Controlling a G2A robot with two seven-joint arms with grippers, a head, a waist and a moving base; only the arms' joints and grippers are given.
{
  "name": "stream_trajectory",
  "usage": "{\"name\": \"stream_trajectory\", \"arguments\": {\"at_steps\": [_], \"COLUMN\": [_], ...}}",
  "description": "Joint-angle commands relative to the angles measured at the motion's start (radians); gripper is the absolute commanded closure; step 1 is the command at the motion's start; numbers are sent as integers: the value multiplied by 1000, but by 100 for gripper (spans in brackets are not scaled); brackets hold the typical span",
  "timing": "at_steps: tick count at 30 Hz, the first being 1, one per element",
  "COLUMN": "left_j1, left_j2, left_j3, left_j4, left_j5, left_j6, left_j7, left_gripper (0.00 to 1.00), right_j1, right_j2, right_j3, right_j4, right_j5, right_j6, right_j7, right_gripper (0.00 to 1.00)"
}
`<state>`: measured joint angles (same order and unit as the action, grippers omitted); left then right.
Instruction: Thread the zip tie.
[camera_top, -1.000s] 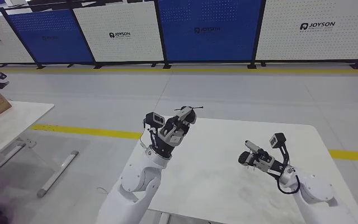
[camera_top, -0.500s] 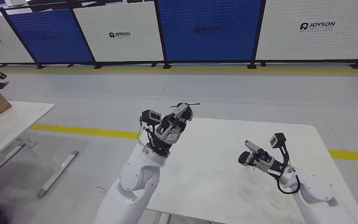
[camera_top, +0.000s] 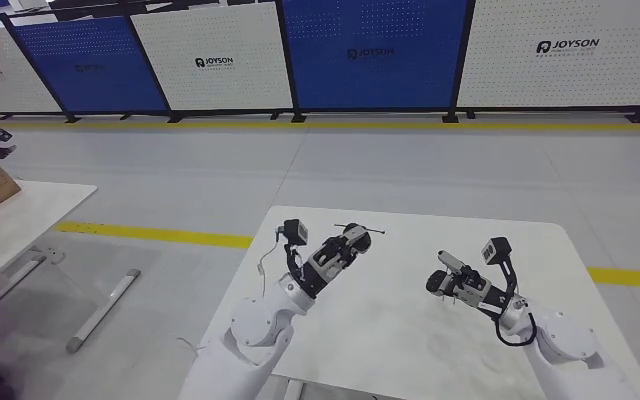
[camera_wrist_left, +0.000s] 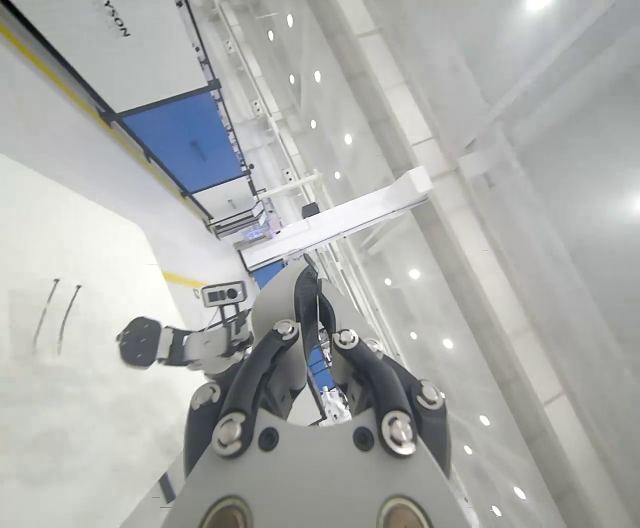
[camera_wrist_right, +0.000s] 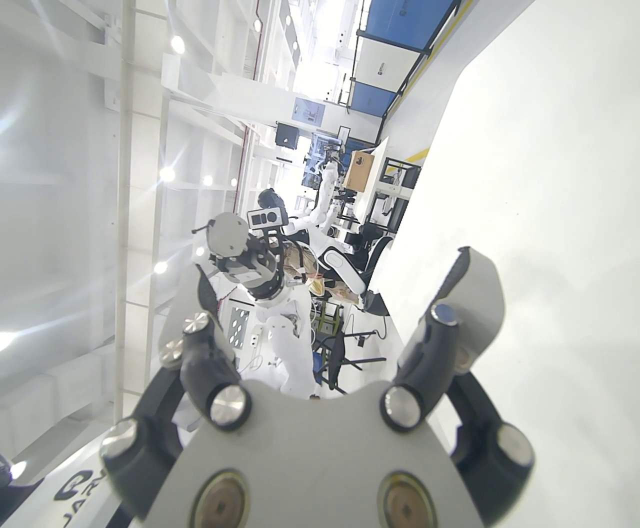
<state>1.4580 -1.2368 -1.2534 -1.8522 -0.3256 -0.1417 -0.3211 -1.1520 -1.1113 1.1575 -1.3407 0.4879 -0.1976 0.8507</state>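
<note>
In the top view my left gripper (camera_top: 357, 236) is held above the white table (camera_top: 400, 330), left of its middle. It is shut on a thin black zip tie (camera_top: 372, 230) whose ends stick out sideways past the fingers. In the left wrist view its jaws (camera_wrist_left: 307, 280) are pressed together. My right gripper (camera_top: 446, 275) hovers low over the table's right half, open and empty, its fingertips (camera_wrist_right: 462, 270) spread wide. The right wrist view shows the left gripper (camera_wrist_right: 225, 240) farther off, with the zip tie's end (camera_wrist_right: 199, 230) poking out.
Two more zip ties (camera_wrist_left: 45, 312) (camera_wrist_left: 67, 317) lie side by side on the table, near my right gripper (camera_wrist_left: 140, 342). Another white table (camera_top: 30, 215) stands to the left across the floor. Blue and white panels (camera_top: 375, 55) line the back.
My left arm has come down from the table's far left edge and swung right, over the table, with the zip tie still in its gripper. The right arm has not moved.
</note>
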Motion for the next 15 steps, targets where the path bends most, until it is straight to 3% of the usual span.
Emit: {"name": "stream_trajectory", "arguments": {"at_steps": [1,6,15], "left_j1": [6,10,7], "left_j2": [1,2,1], "left_j3": [17,53,56], "left_j4": [14,64,66], "left_j5": [23,78,90], "left_j6": [7,16,5], "left_j7": [-15,-33,-11], "left_gripper": [100,100,100], "right_j1": [0,0,0], "right_j2": [0,0,0], "right_j3": [0,0,0], "right_j4": [0,0,0], "right_j5": [0,0,0], "right_j6": [0,0,0], "right_j7": [0,0,0], "right_gripper": [0,0,0]}}
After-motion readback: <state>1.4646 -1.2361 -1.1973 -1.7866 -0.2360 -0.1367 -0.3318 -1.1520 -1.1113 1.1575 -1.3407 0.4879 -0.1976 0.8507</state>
